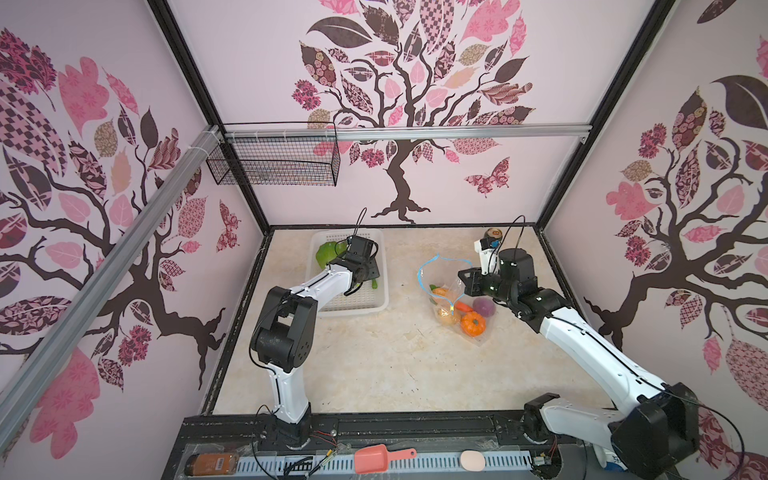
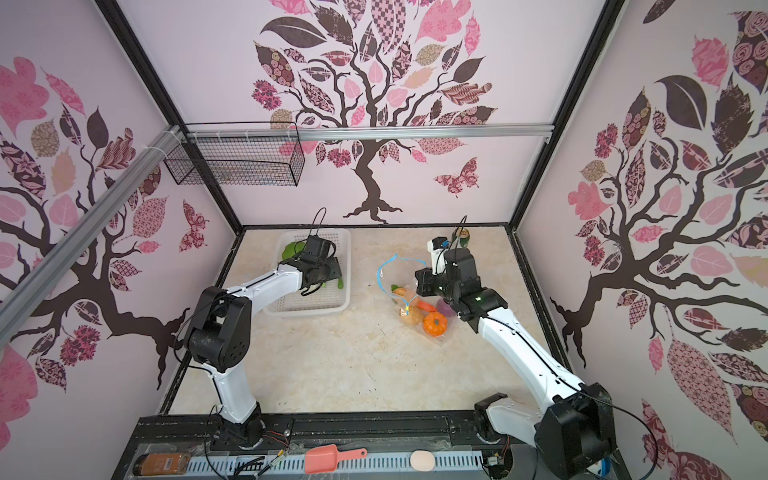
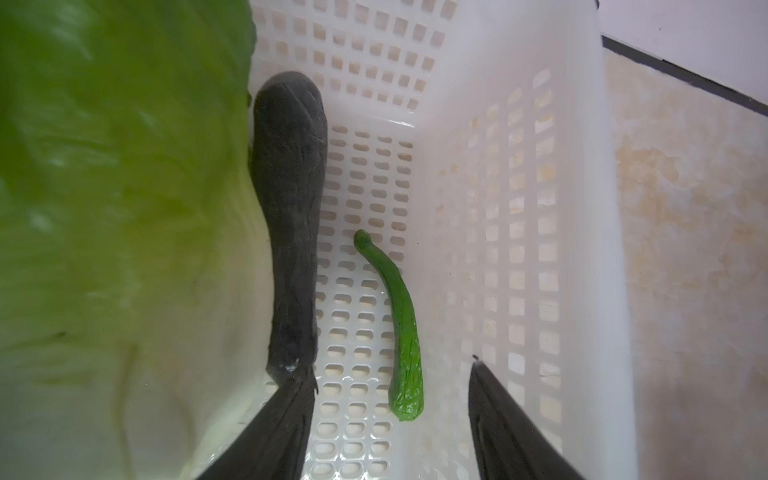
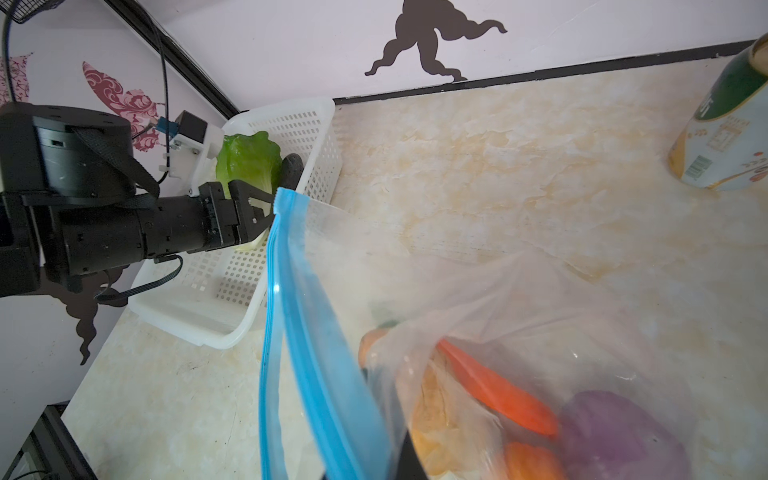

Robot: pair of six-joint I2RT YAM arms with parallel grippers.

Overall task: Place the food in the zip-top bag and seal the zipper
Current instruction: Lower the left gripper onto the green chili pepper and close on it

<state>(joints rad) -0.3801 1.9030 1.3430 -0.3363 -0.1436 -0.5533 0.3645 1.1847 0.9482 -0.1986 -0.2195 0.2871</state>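
Straddling the green vegetable [image 3: 401,328], your left gripper [image 3: 390,368] has jaws apart. Your right gripper [image 1: 463,276] seems clamped on the zip-top bag [image 4: 478,299].

Lighting bright, even and diffuse; shadows on the table [image 1: 374,365] faint. Both top views bow little at the edges. Left wrist view: napa cabbage [image 3: 104,208] blurred. Right wrist view: zip-top bag [image 4: 498,291] contents soft.

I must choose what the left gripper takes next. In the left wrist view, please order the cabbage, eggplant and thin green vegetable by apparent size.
1. cabbage: by far the largest, though it is near the camera and cut off by the frame edge.
2. eggplant.
3. thin green vegetable: smallest.
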